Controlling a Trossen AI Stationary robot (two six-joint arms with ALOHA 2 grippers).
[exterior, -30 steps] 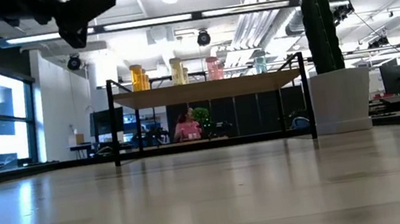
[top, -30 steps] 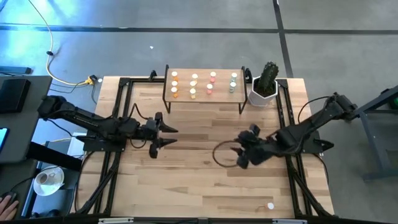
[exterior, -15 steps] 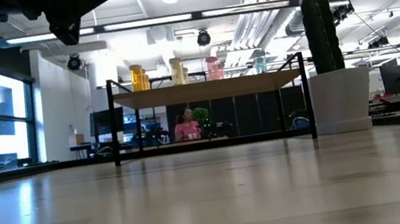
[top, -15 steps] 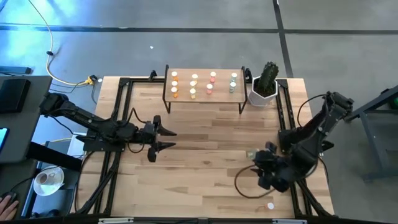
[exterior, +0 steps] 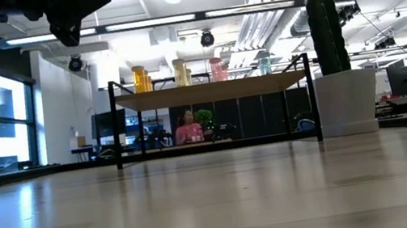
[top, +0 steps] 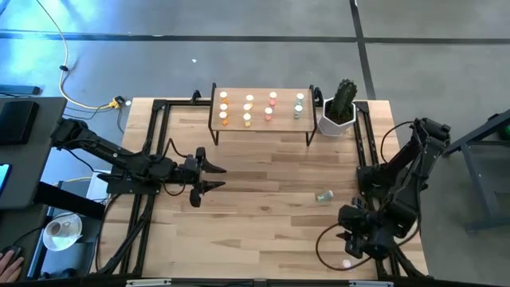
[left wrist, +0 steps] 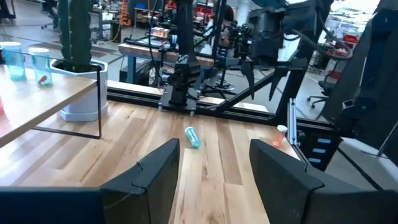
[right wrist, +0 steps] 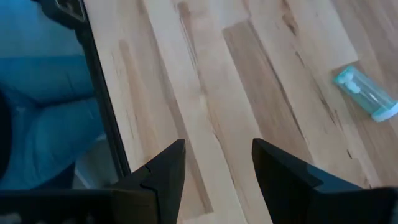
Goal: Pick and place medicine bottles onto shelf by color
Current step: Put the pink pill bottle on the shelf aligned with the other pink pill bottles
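1. The shelf (top: pixel 263 109) was a small light-wood board on thin black legs, standing at the twelve o'clock edge of the table (top: pixel 255 231) in the high view.
2. About a dozen tiny medicine bottles (top: pixel 249 99) with white caps stood on it in columns: orange at the nine o'clock end, then yellow, pink, and green at the three o'clock end.
3. In the low view, their translucent bodies rose above the board in that same colour order, orange bottles (exterior: pixel 139 79) first and green ones (exterior: pixel 264 63) last.
4. One green bottle (top: pixel 323 195) lay on its side on the bare table, well apart from the shelf, toward five o'clock of it.
5. The right wrist view showed that bottle (right wrist: pixel 367 94) as pale translucent teal with a lighter cap end.
6. A small white-capped orange thing (top: pixel 347 263) sat near the six o'clock edge, just beside the right arm; it was too small to tell more.
7. The left gripper (top: pixel 213 177) hovered over the nine o'clock half of the table, fingers (left wrist: pixel 158 171) spread apart and empty.
8. The right gripper (top: pixel 351 237) was near the four o'clock corner, fingers (right wrist: pixel 163 167) likewise apart with nothing between them.
9. A cactus in a white pot (top: pixel 338 118) stood just beside the shelf's three o'clock end.
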